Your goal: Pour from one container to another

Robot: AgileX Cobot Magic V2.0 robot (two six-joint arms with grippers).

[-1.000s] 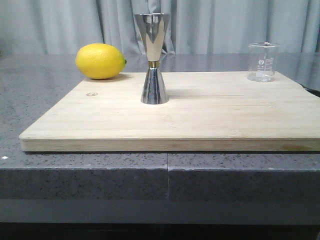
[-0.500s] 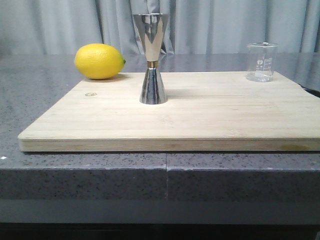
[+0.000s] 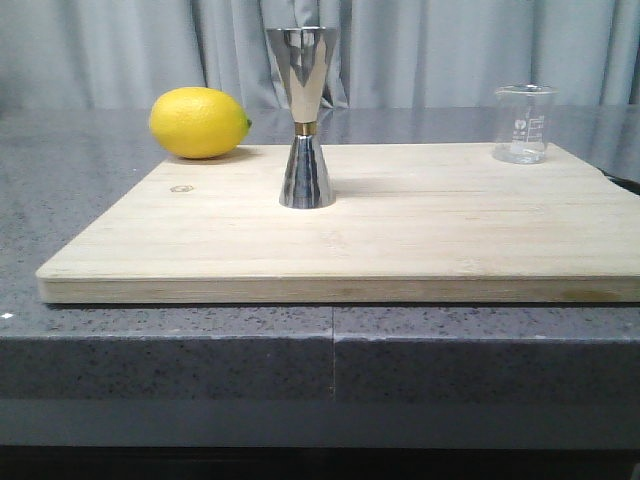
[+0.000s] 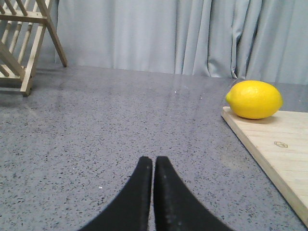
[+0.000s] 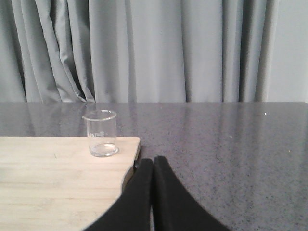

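Resting low over the countertop (image 4: 96, 125), both claws pressed together on nothing: left gripper (image 4: 153, 166), right gripper (image 5: 153, 166). Jigger (image 3: 304, 118) stands upright mid cutting board (image 3: 400, 240); glass beaker (image 3: 524, 124) upright at its far right corner, well apart. Can't tell whether either holds liquid.

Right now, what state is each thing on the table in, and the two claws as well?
Metal measuring cup: upright on the board.
Glass beaker: upright at the board's far right corner, looks empty.
Lemon: whole, lying at the far left corner.
Left gripper: shut, holding nothing.
Right gripper: shut, holding nothing.
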